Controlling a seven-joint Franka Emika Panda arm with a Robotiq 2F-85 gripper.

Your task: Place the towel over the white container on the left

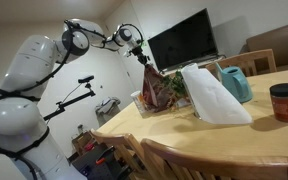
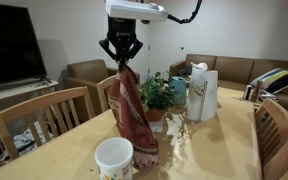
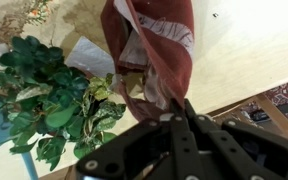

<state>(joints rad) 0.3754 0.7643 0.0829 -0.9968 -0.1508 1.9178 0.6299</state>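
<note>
The towel (image 2: 134,118) hangs in the middle of the frame, its lower end just beside the white cup (image 2: 114,158) at the bottom edge. I judge a low sideways swing could tip the cup or snag the plant (image 2: 156,95) behind. My hand (image 2: 120,62) points straight down from the top, clamped on the towel's upper corner.

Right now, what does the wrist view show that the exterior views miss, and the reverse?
Only the wrist view: the towel seen close up from above, with its pale stripes and folds. Only the exterior views: the white container, the dark red jar, the television and the robot's arm. Both: the hanging towel, the green plant, the teal jug and the table.
</note>
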